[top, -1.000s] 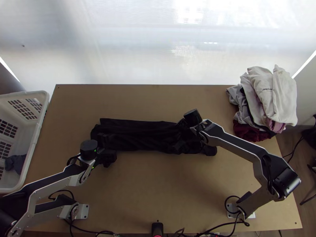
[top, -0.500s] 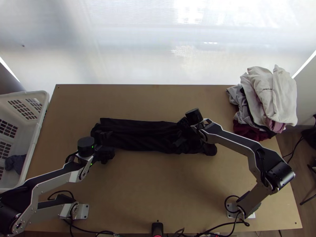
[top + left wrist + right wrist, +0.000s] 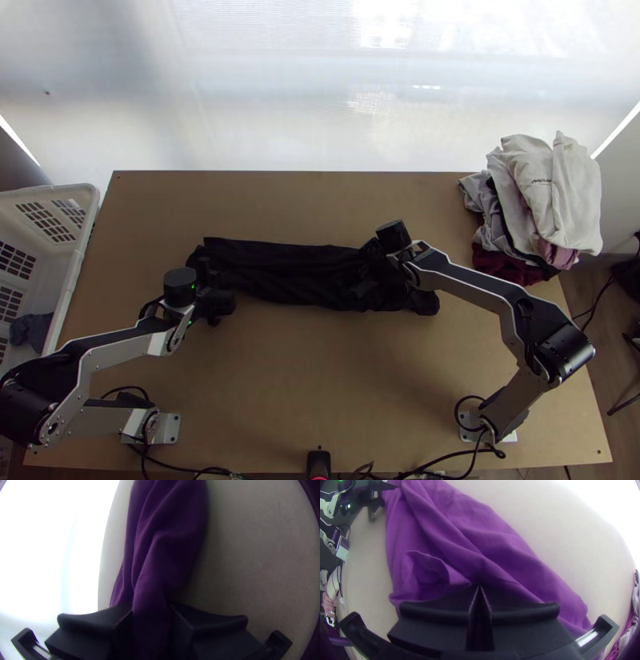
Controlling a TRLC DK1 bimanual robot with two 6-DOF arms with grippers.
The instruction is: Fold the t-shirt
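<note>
In the left wrist view, the left gripper (image 3: 151,610) has its fingers on either side of a thick gather of shirt (image 3: 163,563), pressed against the cloth and clamped on it. From that bite the shirt's long axis runs straight away from the wrist, its creases following the same line. In the right wrist view, the fingertips of the right gripper (image 3: 480,586) are together, with creases running in to them, so I judge that they nip a little cloth; some shirt lies loose on both sides, with a raised flap just beside the tips. In the top view, the shirt lies in a long, narrow, rumpled strip across the table (image 3: 320,384), left to right, its right end a touch nearer the robot. The left gripper is at the left end; the right gripper is over the right part, somewhat in from that end. Most of the length lies between them, and that is what the next move turns on: I'd expect an even pull along this axis, then one end brought over towards the other. An uneven pull could skew the strip.
</note>
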